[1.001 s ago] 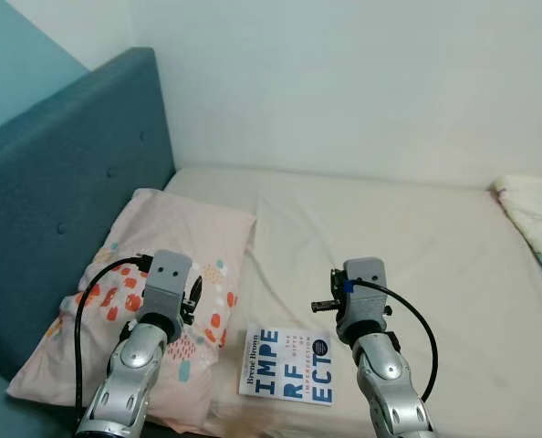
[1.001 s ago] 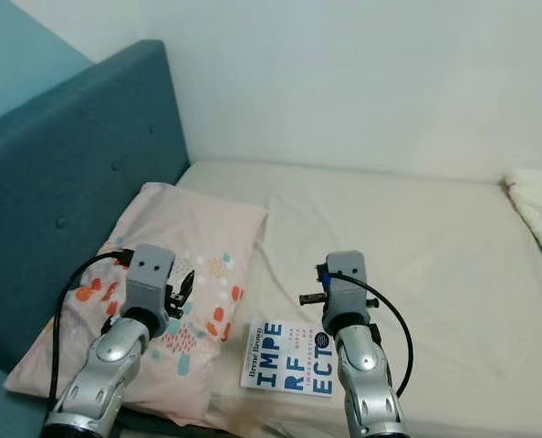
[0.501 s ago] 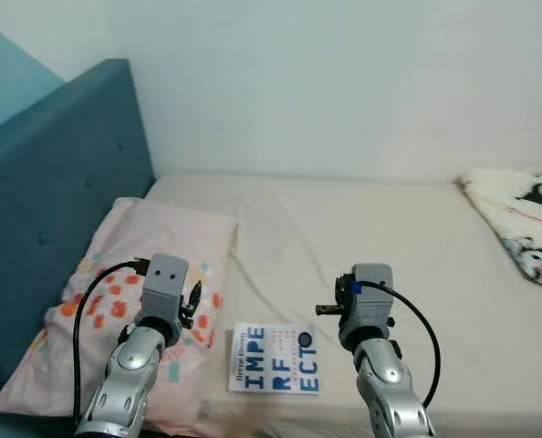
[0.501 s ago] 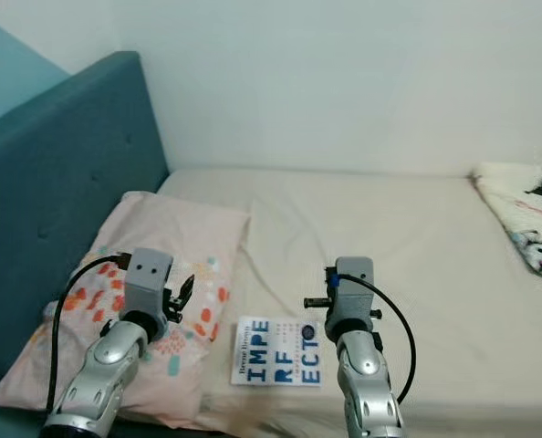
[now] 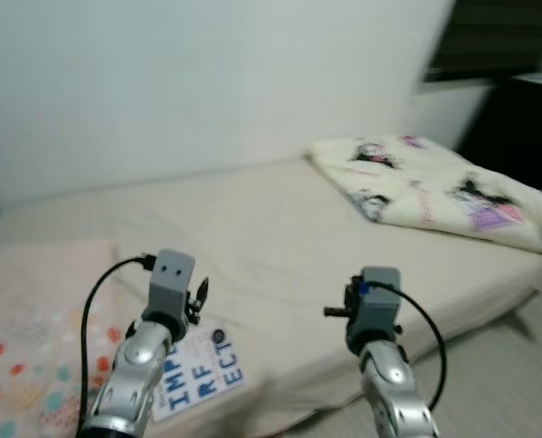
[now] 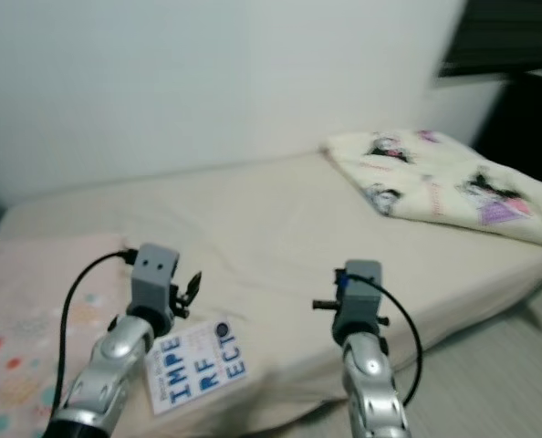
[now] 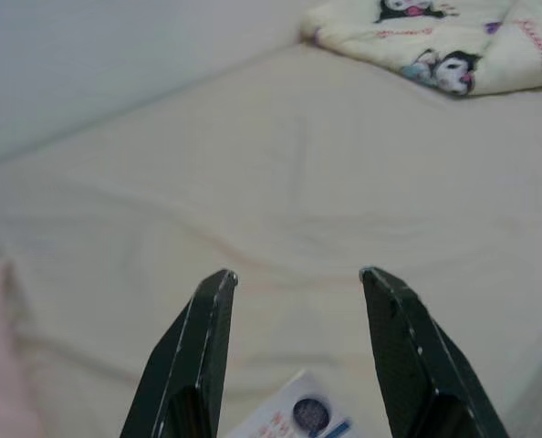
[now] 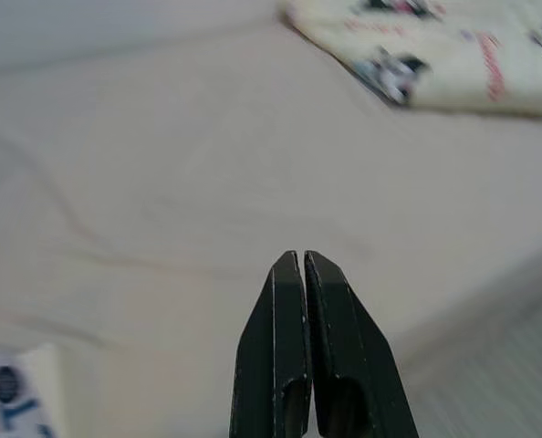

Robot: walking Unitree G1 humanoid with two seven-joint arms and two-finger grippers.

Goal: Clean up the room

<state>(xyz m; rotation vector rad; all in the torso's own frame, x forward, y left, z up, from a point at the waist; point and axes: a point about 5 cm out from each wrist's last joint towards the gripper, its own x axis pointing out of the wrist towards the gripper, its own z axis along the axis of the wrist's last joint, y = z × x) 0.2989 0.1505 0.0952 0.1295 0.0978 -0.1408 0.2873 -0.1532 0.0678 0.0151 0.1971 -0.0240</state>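
Note:
A white book with blue letters lies flat near the front edge of the bed. My left gripper hovers well above the book, its fingers open with nothing between them. My right gripper is held over the bed's front edge to the right of the book, fingers shut and empty. A crumpled white blanket with cartoon prints lies on the far right of the bed. A pink patterned pillow sits at the left.
A pale wall runs behind the bed. A dark area stands at the right beyond the blanket. Striped grey floor shows past the bed's right corner.
The head camera has swung to the right: the blue headboard has left the picture and the blanket and dark corner have come in. The arms keep their pose.

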